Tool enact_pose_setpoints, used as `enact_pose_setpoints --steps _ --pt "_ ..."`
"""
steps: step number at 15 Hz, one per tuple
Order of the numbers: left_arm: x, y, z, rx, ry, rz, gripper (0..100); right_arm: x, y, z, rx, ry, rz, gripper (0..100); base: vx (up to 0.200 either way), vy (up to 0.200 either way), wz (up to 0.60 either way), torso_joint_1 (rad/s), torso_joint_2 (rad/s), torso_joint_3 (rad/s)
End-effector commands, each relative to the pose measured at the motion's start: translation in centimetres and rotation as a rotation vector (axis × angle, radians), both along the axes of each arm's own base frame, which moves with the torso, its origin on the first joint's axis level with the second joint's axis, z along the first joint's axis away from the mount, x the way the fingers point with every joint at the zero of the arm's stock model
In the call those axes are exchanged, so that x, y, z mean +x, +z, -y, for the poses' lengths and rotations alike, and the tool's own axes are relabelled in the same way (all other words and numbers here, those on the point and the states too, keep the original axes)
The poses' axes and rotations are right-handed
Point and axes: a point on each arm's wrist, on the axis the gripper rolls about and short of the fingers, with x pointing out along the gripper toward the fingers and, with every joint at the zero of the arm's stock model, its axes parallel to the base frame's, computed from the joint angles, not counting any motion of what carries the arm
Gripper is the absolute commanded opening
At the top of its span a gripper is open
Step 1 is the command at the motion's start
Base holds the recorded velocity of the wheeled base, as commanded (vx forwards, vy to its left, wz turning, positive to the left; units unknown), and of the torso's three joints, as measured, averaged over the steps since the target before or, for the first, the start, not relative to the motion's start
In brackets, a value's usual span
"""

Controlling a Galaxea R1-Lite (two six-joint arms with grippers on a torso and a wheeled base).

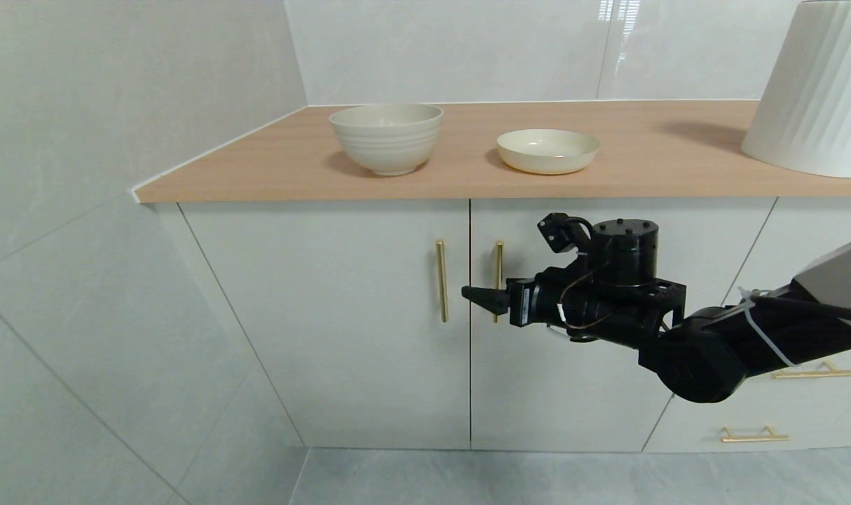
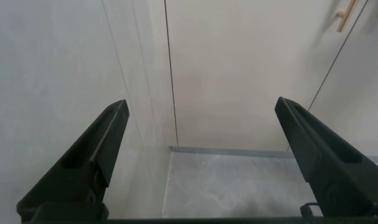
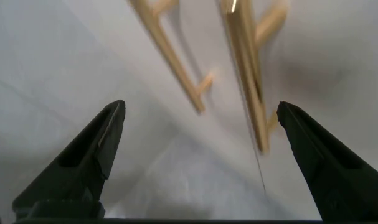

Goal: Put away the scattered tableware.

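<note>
Pale tiles back the wood-topped counter (image 1: 643,161), where a ribbed cream ceramic bowl (image 1: 387,138) and a shallow cream dish (image 1: 547,150) are set, above the right gripper (image 1: 483,298). Its jaws, spread wide, are aimed at the upright gold bar handle (image 1: 498,263) just ahead; the left gripper (image 2: 201,106) is likewise spread, farther off.

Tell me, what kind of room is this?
Probably a kitchen: a wooden counter holds a bowl and a dish, with cabinets underneath and tiled walls around.
</note>
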Motion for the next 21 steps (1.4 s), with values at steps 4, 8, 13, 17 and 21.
enact_pose_setpoints --steps 4,8,13,17,21 --pt "0.0 0.0 0.0 -0.001 0.001 0.000 100 1.2 -0.8 -0.8 0.069 -0.011 0.004 100 0.000 0.000 0.00 0.000 0.00 0.000" --pt "0.0 0.0 0.0 -0.001 0.001 0.000 100 1.6 -1.3 -1.0 0.070 -0.008 0.000 100 0.000 0.000 0.00 0.000 0.00 0.000" --pt "0.0 0.0 0.0 -0.001 0.001 0.000 100 1.6 -1.0 -1.3 0.139 -0.006 -0.005 100 0.000 0.000 0.00 0.000 0.00 0.000" --pt "0.0 0.0 0.0 -0.001 0.001 0.000 100 0.8 -1.0 -1.4 0.135 0.012 -0.017 100 0.000 0.000 0.00 0.000 0.00 0.000" --pt "0.0 0.0 0.0 -0.001 0.001 0.000 100 -0.1 -0.5 -1.2 0.161 0.067 -0.053 100 0.000 0.000 0.00 0.000 0.00 0.000"
